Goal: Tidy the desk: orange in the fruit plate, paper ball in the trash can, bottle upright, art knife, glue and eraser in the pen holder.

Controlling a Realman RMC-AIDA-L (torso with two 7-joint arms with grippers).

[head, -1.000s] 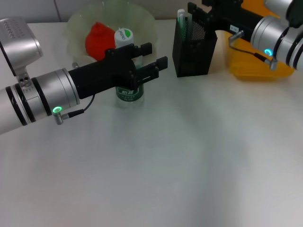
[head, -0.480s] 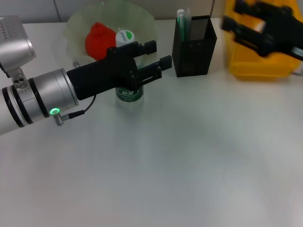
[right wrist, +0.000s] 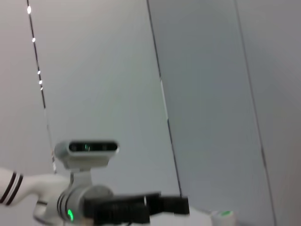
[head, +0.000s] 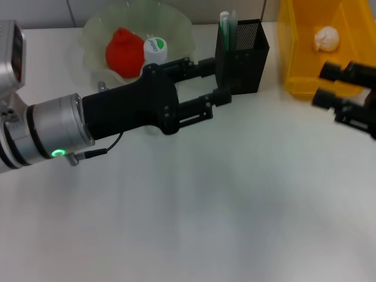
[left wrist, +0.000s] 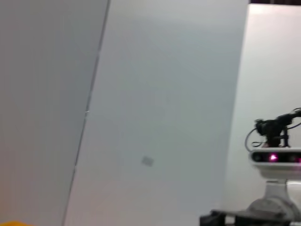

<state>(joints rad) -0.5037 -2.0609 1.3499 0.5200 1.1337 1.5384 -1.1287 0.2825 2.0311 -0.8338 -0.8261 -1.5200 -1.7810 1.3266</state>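
Note:
The orange point(head: 121, 50) lies in the pale green fruit plate point(head: 176, 22) at the back left. The bottle stands upright in front of the plate; only its white and green cap point(head: 155, 46) shows behind my left arm. My left gripper point(head: 214, 81) is open and empty, raised between the bottle and the black mesh pen holder point(head: 245, 61), which holds white and green sticks point(head: 225, 24). The paper ball point(head: 326, 37) lies in the yellow trash can point(head: 302, 64). My right gripper point(head: 326, 85) is open and empty in front of the trash can. The eraser is not visible.
The wrist views point up at the walls. The right wrist view shows my left gripper point(right wrist: 141, 207), its wrist camera and the bottle cap point(right wrist: 225, 214). The left wrist view shows my right wrist camera point(left wrist: 274, 151).
My left gripper has moved up and right towards the pen holder. My right gripper has drawn back from above the pen holder, past the trash can, to the right edge.

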